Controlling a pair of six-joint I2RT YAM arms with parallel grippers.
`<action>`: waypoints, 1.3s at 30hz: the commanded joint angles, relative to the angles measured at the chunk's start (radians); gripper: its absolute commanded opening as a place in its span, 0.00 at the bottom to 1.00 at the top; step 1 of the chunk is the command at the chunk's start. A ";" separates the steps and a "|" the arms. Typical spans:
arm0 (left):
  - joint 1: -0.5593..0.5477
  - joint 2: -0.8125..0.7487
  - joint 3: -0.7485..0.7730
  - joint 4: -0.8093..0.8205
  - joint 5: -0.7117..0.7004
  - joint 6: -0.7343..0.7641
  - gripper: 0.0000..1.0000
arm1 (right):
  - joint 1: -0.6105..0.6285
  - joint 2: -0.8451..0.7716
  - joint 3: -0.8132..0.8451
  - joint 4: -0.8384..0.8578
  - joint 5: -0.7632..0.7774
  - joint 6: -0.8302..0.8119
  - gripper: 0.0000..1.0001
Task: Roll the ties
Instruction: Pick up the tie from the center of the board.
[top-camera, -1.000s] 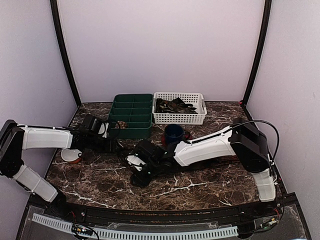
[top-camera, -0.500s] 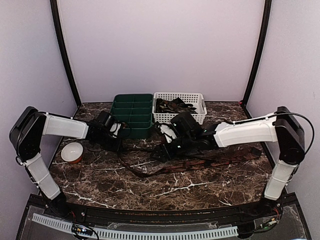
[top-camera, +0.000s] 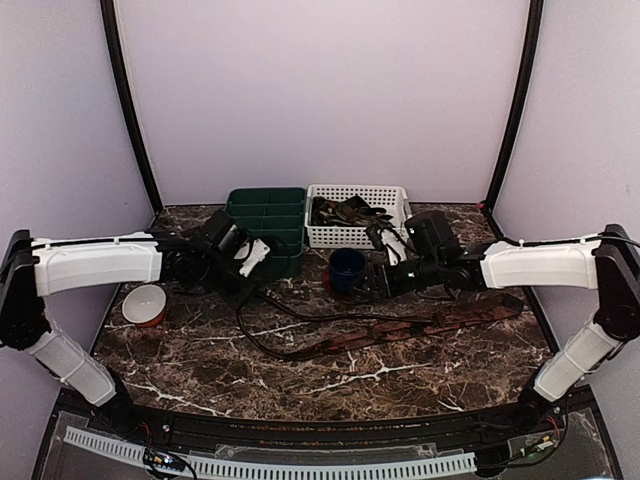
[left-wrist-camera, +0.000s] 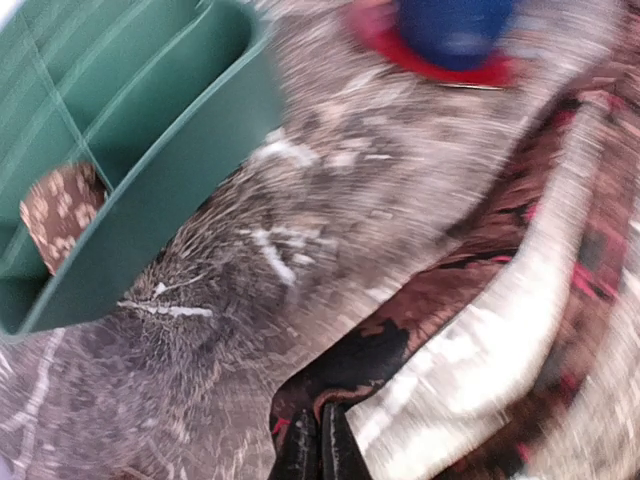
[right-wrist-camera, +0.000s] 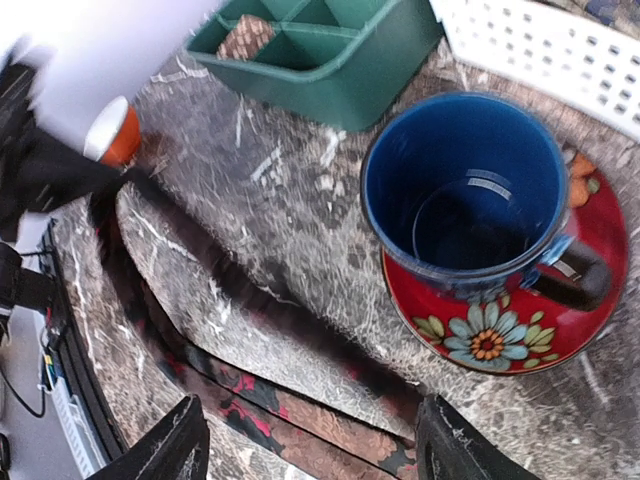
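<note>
- The left pincer (left-wrist-camera: 320, 440) was pressed together, and it appeared to be clamped on the narrow dark end of a tie (top-camera: 460, 317), just beside the green tray (top-camera: 265, 222).
- That tie lay unrolled across the marble desk (top-camera: 300, 385), running from the left pincer toward the right side, its broad end below the right arm.
- In the blurred left wrist view the fabric looked dark with red flecks and a pale underside.
- The right pincer (right-wrist-camera: 310, 405) stood with its fingers (right-wrist-camera: 180, 445) wide apart and nothing between them, hovering over the stretched tie, near a blue mug (right-wrist-camera: 465, 190).
- The mug stood upright on a red flowered saucer (right-wrist-camera: 500, 345).
- A rolled tie (left-wrist-camera: 60, 210), brownish and speckled, sat in a near compartment of the green tray.
- More ties (top-camera: 348, 211) lay heaped in the white basket (top-camera: 357, 238), touching the tray's right side.
- An orange and white bowl (top-camera: 145, 303) sat at the desk's left, well apart from the tie.
</note>
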 joint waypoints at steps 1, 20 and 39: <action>-0.136 -0.207 -0.093 -0.117 0.017 0.191 0.00 | -0.031 -0.056 -0.015 0.036 -0.033 -0.011 0.70; -0.365 -0.471 -0.244 0.047 -0.208 0.251 0.90 | -0.078 -0.296 -0.126 0.000 0.212 0.025 0.99; -0.363 -0.031 -0.237 0.319 0.119 0.232 0.83 | -0.161 -0.514 -0.249 -0.025 0.070 0.146 0.96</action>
